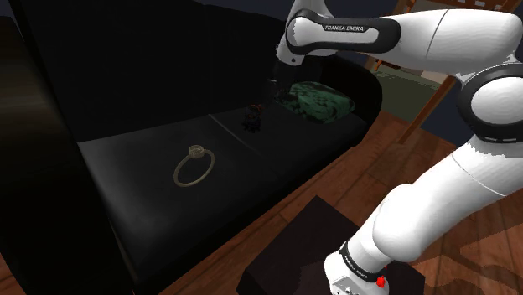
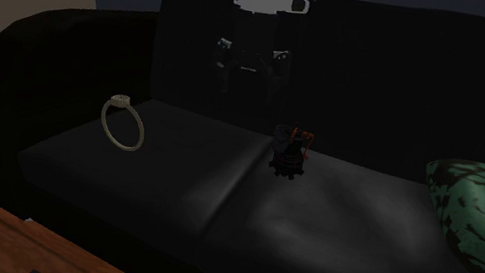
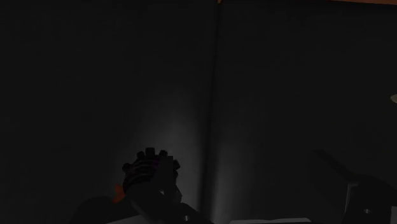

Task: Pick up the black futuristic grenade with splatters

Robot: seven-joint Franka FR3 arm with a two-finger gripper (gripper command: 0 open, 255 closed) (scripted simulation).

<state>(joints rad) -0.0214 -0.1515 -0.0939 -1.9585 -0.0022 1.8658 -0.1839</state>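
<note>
The grenade [image 1: 252, 117] is a small black knobbly thing with red marks, standing on the black sofa seat [image 1: 151, 184] by the seam between two cushions. My gripper [image 1: 273, 86] hangs open above the seat, nearer its front edge than the grenade, touching nothing. In the second exterior view the gripper [image 2: 248, 83] is up and to the left of the grenade [image 2: 290, 151]. Through the wrist camera the grenade [image 3: 141, 170] lies beside my one finger [image 3: 167, 198], partly hidden by it; the other finger [image 3: 347, 184] stands far apart. Nothing sits in the gripper [image 3: 240, 164].
A pale ring [image 1: 194, 167] with a small stone lies on the seat toward the shoulder view's left. A green and black patterned cushion [image 1: 320, 100] rests at the sofa's other end. The dark stand [image 1: 312, 247] and wooden floor [image 1: 394, 159] are in front.
</note>
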